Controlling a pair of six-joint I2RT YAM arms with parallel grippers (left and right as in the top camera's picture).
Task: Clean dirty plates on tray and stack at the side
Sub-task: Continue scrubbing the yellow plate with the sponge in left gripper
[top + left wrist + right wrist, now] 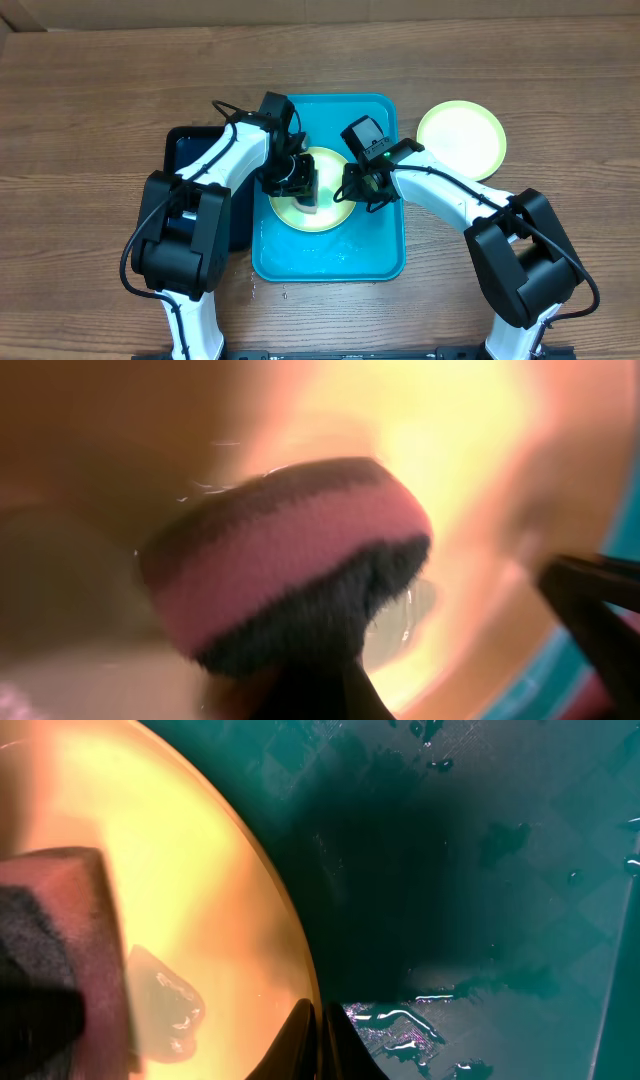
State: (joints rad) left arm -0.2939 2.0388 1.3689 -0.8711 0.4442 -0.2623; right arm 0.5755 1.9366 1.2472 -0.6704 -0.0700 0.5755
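Wooden table (90, 100) | left claw (300, 190) grips sponge (290, 575) on plate (335, 215) | right claw (352, 192) pinches plate rim

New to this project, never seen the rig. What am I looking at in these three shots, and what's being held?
Two white-and-black robot arms work at a wooden table. The overhead picture shows a turquoise tray with a lime-green plate in it. Another green plate lies on the table at the right, and a dark tray sits at the left.

The other two pictures come from wrist cameras. The left gripper presses a pink-and-dark sponge onto the plate. The right gripper pinches the plate's rim.
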